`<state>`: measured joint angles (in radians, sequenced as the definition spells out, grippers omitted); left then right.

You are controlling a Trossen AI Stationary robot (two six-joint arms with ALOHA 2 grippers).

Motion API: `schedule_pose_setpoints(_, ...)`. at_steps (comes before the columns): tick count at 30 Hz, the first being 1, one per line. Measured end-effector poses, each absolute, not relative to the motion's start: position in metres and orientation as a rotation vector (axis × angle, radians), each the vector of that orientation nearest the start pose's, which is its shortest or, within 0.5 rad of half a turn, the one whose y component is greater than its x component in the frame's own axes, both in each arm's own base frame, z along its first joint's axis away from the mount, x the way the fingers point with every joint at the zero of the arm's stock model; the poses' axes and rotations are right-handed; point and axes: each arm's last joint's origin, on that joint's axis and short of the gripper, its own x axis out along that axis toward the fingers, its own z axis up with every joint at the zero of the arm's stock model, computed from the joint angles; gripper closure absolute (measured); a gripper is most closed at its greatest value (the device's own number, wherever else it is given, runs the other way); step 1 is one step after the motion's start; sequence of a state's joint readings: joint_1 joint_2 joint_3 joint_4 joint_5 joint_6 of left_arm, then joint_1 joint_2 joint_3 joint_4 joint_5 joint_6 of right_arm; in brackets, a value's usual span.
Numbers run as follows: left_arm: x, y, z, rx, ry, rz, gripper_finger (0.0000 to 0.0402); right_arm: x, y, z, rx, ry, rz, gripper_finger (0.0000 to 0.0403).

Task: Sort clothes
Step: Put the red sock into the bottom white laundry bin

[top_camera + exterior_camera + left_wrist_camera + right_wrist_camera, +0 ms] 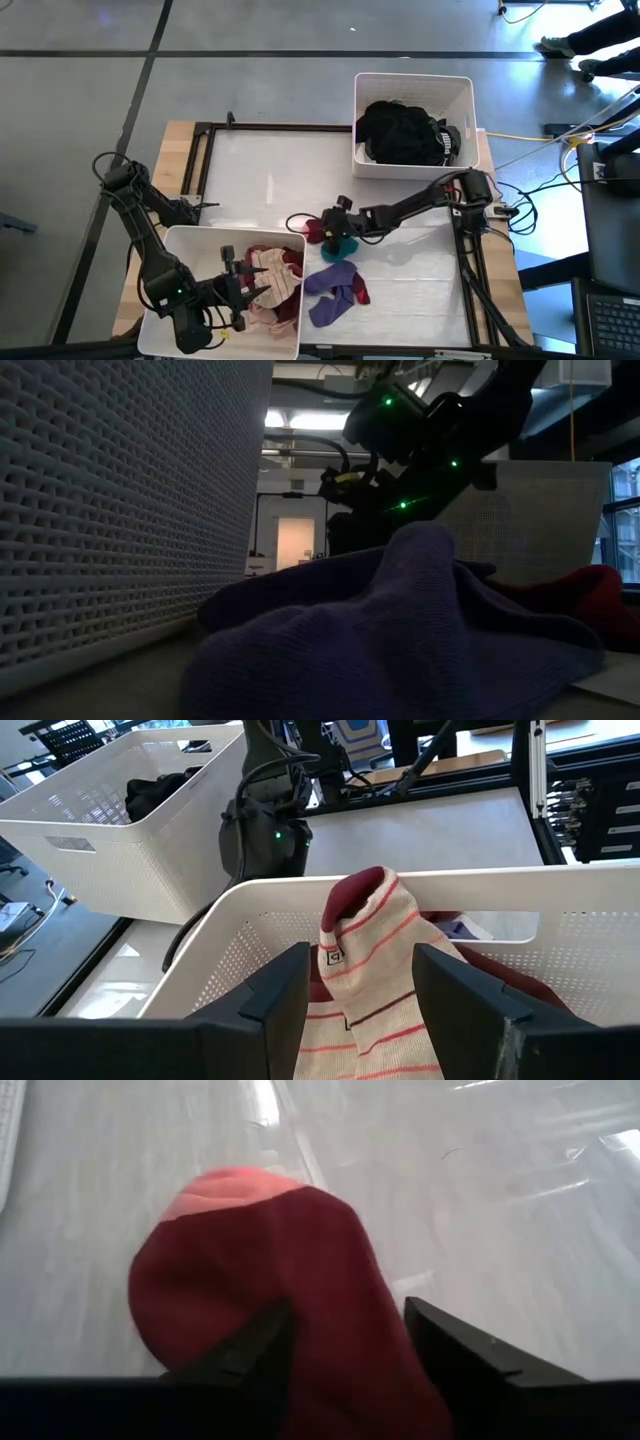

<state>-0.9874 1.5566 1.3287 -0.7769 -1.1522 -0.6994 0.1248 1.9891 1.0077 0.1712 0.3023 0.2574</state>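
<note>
I am reaching my right claw (322, 229) across the white tabletop (260, 175), its fingers (470, 1360) closing around a maroon sock (290, 1280) with a pink toe near the middle. Beside it a teal garment (341, 247) and a purple garment (335, 288) are lying on the tabletop, the purple one just outside the near white bin (190, 240). My left claw (240, 285) is hanging part open and empty above that bin, where a cream sock (375, 980) with red stripes and a maroon cuff lies over other pink and maroon clothes (285, 300). Black clothes (400, 132) are filling the far white bin (412, 82) at the tabletop's back right corner.
</note>
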Motion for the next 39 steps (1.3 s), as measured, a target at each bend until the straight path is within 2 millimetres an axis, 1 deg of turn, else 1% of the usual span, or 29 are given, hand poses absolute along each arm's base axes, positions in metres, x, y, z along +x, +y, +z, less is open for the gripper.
schedule_pose_setpoints(3, 0.193, -0.245, 0.303, 0.197, 0.39, 0.297, 0.0233, 0.377, 0.039, 0.105, 0.071, 0.763, -0.265, 0.0256)
schedule_pose_setpoints(9, 0.193, -0.245, 0.303, 0.197, 0.389, 0.297, 0.0233, 0.377, 0.039, 0.104, 0.034, 0.772, -0.256, 0.037)
schedule_pose_setpoints(11, 0.193, -0.245, 0.303, 0.197, 0.389, 0.297, 0.0233, 0.376, 0.038, 0.106, 0.027, 0.773, -0.253, 0.0391)
schedule_pose_setpoints(12, 0.193, -0.245, 0.303, 0.197, 0.39, 0.297, 0.0233, 0.376, 0.038, 0.106, 0.024, 0.768, -0.254, 0.0392)
schedule_pose_setpoints(15, 0.193, -0.245, 0.303, 0.197, 0.39, 0.297, 0.0233, 0.376, 0.042, 0.11, 0.006, 0.759, -0.273, 0.0377)
schedule_pose_setpoints(18, 0.193, -0.245, 0.303, 0.197, 0.39, 0.297, 0.0233, 0.376, 0.049, 0.122, -0.05, 0.742, -0.306, 0.0376)
schedule_pose_setpoints(24, 0.193, -0.245, 0.303, 0.197, 0.39, 0.295, 0.0233, 0.372, 0.073, 0.163, -0.191, 0.634, -0.395, 0.0394)
schedule_pose_setpoints(29, 0.193, -0.246, 0.303, 0.196, 0.392, 0.293, 0.0233, 0.366, 0.09, 0.206, -0.276, 0.526, -0.447, 0.0384)
schedule_pose_setpoints(33, 0.193, -0.246, 0.303, 0.195, 0.392, 0.293, 0.0233, 0.361, 0.101, 0.236, -0.311, 0.465, -0.423, 0.038)
schedule_pose_setpoints(39, 0.193, -0.246, 0.303, 0.195, 0.392, 0.293, 0.0233, 0.363, 0.117, 0.279, -0.325, 0.362, -0.378, 0.0383)
